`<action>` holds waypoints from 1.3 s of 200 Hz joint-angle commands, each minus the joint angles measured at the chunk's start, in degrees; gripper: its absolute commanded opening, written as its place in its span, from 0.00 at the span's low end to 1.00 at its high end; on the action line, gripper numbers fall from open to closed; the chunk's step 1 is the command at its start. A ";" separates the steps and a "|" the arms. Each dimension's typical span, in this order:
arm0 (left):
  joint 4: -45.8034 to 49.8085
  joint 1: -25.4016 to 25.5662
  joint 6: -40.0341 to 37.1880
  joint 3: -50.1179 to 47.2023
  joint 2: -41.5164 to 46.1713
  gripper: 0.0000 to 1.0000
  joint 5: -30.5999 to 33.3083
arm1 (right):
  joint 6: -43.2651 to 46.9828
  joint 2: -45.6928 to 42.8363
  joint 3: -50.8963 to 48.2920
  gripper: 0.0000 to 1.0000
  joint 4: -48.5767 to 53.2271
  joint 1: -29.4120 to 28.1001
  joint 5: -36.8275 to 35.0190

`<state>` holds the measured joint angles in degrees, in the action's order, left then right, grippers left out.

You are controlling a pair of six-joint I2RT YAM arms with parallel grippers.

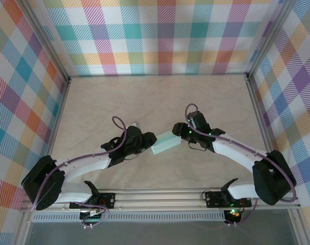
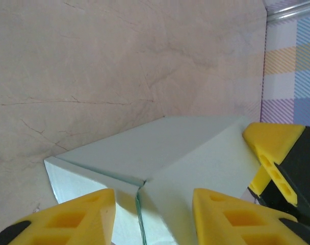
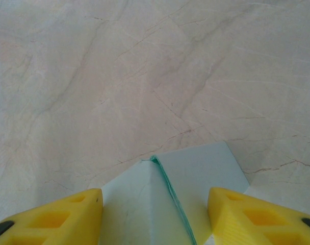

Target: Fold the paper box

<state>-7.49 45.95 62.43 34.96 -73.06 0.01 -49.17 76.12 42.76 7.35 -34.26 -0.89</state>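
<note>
The paper box [image 1: 165,142] is a pale mint-green card shape held just above the middle of the table, between both arms. My left gripper [image 1: 147,139] holds its left end; in the left wrist view the box [image 2: 160,148] fills the gap between the yellow fingers [image 2: 83,217], a folded seam running down the middle. My right gripper [image 1: 179,131] holds the right end; in the right wrist view the box [image 3: 196,173] sits between the yellow fingers [image 3: 247,217], its layered edge showing. One right finger [image 2: 269,148] shows at the box's far end.
The beige marbled table [image 1: 160,97] is walled by plaid panels at the back [image 1: 160,35] and on both sides. Metal frame posts [image 1: 257,97] stand at the corners. A metal rail [image 1: 160,196] carries both arm bases along the near edge.
</note>
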 commanded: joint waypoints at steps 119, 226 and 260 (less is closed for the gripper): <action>-3.34 -0.26 1.78 -8.50 -9.75 0.31 -1.35 | 3.04 -1.70 -2.75 0.58 0.26 1.40 8.76; 1.24 -0.29 -1.71 -6.75 -12.10 0.31 -0.02 | 0.39 -5.79 -4.23 0.67 -6.73 10.35 21.07; 1.33 -0.30 -1.90 -6.66 -12.27 0.31 0.01 | -0.99 -6.74 -5.75 0.62 -7.42 11.91 22.95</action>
<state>-23.75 45.43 62.11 31.46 -80.93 0.67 -48.31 71.40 38.37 3.16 -23.00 17.30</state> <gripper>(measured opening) 0.311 0.644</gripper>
